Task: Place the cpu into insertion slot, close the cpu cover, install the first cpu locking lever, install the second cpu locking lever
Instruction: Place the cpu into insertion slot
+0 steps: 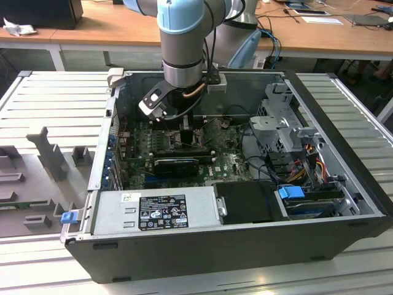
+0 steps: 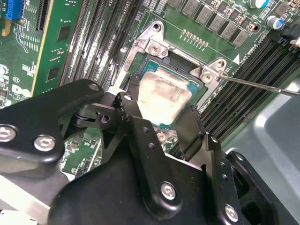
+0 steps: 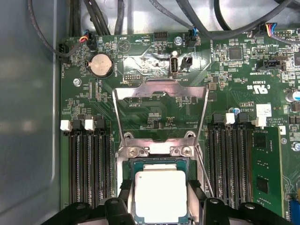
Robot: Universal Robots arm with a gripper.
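The cpu (image 3: pixel 160 197), a flat square chip with a pale silver top, lies in the insertion slot (image 3: pixel 140 163) on the green motherboard; it is also in the second wrist view (image 2: pixel 164 93). My gripper (image 3: pixel 160 187) (image 2: pixel 159 108) straddles it, black fingers (image 2: pixel 129 105) tight against two opposite edges. The cpu cover (image 3: pixel 160 86), a thin metal frame with a large window, is swung open away from the socket. A thin locking lever (image 2: pixel 262 86) stands free beside the socket. In the exterior view the gripper (image 1: pixel 186 132) reaches down into the open computer case (image 1: pixel 245 252).
Black memory slots (image 3: pixel 89 164) (image 3: pixel 229 159) run along both sides of the socket. A coin battery (image 3: pixel 101 64) and cable plugs sit beyond the cover. A black finned card (image 1: pixel 178 165), power supply (image 1: pixel 156 212) and drive cage (image 1: pixel 288 123) crowd the case.
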